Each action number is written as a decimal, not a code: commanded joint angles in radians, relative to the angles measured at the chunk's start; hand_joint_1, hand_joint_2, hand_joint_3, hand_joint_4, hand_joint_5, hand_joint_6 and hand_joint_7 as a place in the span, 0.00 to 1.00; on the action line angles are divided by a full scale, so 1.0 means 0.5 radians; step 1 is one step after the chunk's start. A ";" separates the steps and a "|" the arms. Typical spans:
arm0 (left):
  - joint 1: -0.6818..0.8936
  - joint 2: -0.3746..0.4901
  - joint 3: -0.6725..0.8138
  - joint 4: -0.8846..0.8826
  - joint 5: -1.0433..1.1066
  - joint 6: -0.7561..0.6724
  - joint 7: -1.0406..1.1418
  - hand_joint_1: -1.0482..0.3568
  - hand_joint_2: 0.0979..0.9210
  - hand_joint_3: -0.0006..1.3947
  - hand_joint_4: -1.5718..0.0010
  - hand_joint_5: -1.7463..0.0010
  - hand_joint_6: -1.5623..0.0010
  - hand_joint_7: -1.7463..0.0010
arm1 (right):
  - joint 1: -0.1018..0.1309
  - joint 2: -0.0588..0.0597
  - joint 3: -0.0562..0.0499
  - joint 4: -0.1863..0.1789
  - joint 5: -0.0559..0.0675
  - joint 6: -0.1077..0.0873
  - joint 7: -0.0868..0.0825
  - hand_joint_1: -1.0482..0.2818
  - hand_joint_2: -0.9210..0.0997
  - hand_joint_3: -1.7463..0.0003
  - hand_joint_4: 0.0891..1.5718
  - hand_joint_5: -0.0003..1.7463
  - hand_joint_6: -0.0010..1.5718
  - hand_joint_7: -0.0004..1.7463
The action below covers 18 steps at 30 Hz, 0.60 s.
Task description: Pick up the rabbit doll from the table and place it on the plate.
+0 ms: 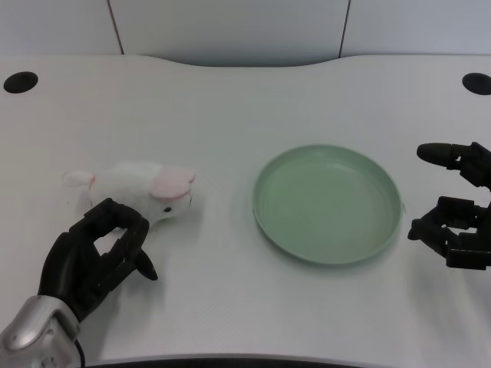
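Observation:
A white rabbit doll [138,188] with pink ears lies on its side on the table at the left, its head toward the plate. A pale green plate [328,204] sits to its right, with nothing on it. My left hand [96,257] is just in front of the doll, fingers curled toward its near side. The fingertips look close to or just touching the doll's lower edge, but nothing is lifted. My right hand [454,221] hangs beside the plate's right rim.
Two dark round holes sit in the table's far corners, one at the left [20,81] and one at the right [477,83]. The table's curved far edge meets a white wall behind.

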<state>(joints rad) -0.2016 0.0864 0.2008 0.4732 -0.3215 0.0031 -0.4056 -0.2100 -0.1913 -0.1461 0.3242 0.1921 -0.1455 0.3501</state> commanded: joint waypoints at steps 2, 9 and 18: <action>0.014 0.031 0.006 -0.006 0.002 -0.010 -0.015 0.48 1.00 0.30 0.51 0.00 0.70 0.00 | 0.001 -0.023 -0.020 0.003 0.015 0.008 0.002 0.95 0.50 0.52 0.65 0.59 0.62 0.44; 0.051 0.029 0.003 -0.078 0.000 0.059 0.006 0.48 1.00 0.30 0.51 0.00 0.71 0.00 | 0.007 -0.009 -0.017 -0.015 0.015 0.020 -0.016 0.97 0.50 0.52 0.64 0.58 0.62 0.44; 0.105 0.138 -0.135 -0.135 0.323 -0.504 -0.024 0.45 1.00 0.35 0.54 0.00 0.72 0.00 | 0.016 -0.006 0.015 -0.034 -0.027 0.005 -0.048 0.93 0.50 0.54 0.63 0.59 0.62 0.44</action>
<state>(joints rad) -0.1614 0.1150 0.1466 0.4275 -0.1992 -0.1765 -0.4081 -0.2095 -0.1904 -0.1391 0.3094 0.1822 -0.1397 0.3329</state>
